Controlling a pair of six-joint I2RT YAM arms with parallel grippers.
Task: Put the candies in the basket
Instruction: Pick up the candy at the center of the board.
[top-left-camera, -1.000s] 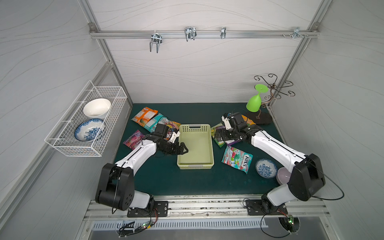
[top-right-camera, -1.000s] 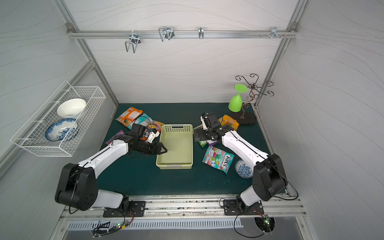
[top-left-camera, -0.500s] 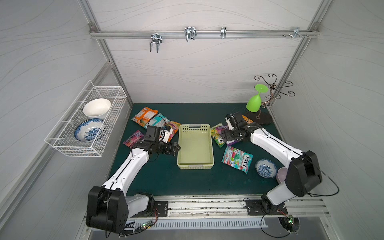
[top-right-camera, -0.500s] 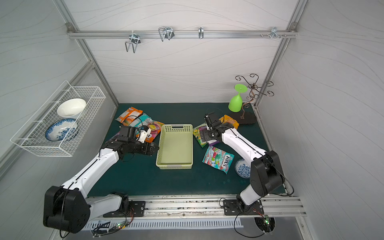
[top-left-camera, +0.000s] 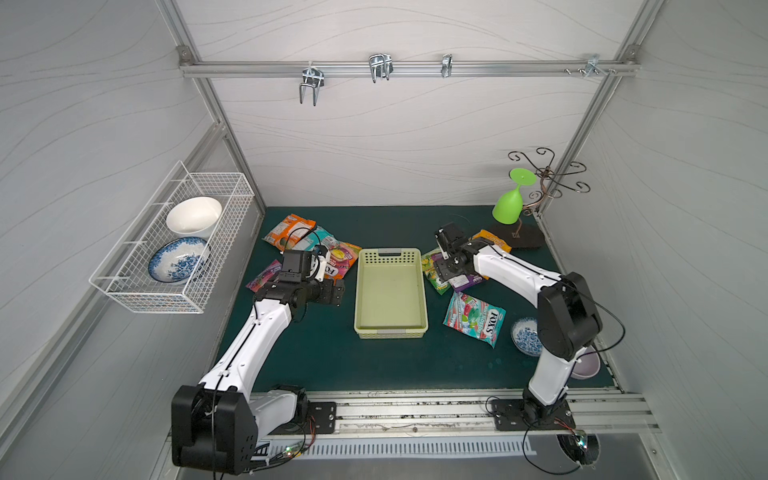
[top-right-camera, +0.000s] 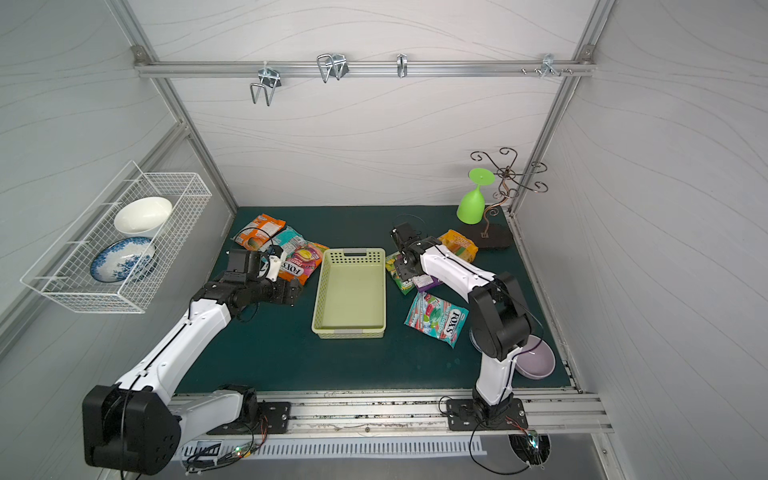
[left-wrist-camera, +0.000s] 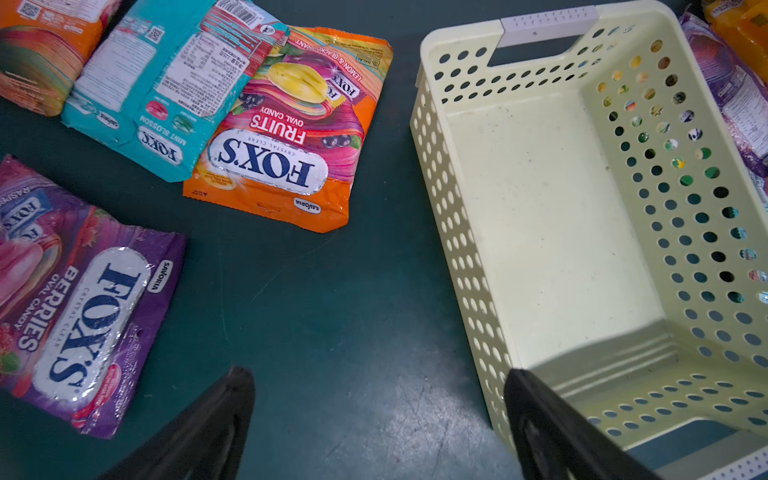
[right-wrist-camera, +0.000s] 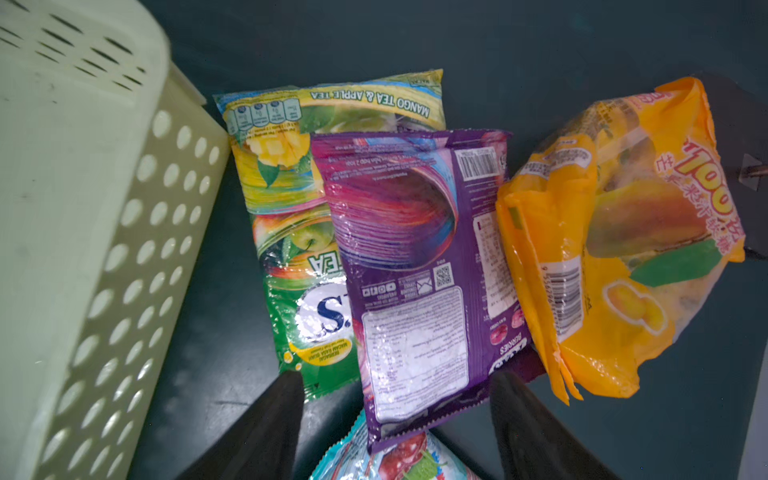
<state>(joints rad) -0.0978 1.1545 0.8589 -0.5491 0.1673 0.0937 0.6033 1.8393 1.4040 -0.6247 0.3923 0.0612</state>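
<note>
The pale yellow-green basket (top-left-camera: 390, 328) (top-right-camera: 349, 328) stands mid-mat with nothing in it. Left of it lie orange (top-left-camera: 286, 228), teal (left-wrist-camera: 158, 83), pink-orange (left-wrist-camera: 291, 137) and purple (left-wrist-camera: 83, 291) candies. My left gripper (left-wrist-camera: 378, 374) (top-left-camera: 336, 291) hangs open over bare mat beside the basket's left wall (left-wrist-camera: 457, 232). Right of the basket lie green (right-wrist-camera: 291, 216), purple (right-wrist-camera: 407, 270) and yellow-orange (right-wrist-camera: 615, 257) candies, with a teal one (top-left-camera: 476, 318) nearer the front. My right gripper (right-wrist-camera: 395, 376) (top-left-camera: 442, 270) is open, its jaws standing either side of the purple bag's near end.
A white wire basket (top-left-camera: 174, 249) with two bowls hangs on the left wall. A green goblet (top-left-camera: 509, 203) and a metal hook stand (top-left-camera: 544, 178) occupy the back right corner. A small blue bowl (top-left-camera: 525, 336) and a lilac bowl (top-left-camera: 586, 365) sit by the right arm's base.
My left gripper has drawn back leftward from the basket's left rim, jaws a little wider. My right gripper's jaws have narrowed around the purple bag's end.
</note>
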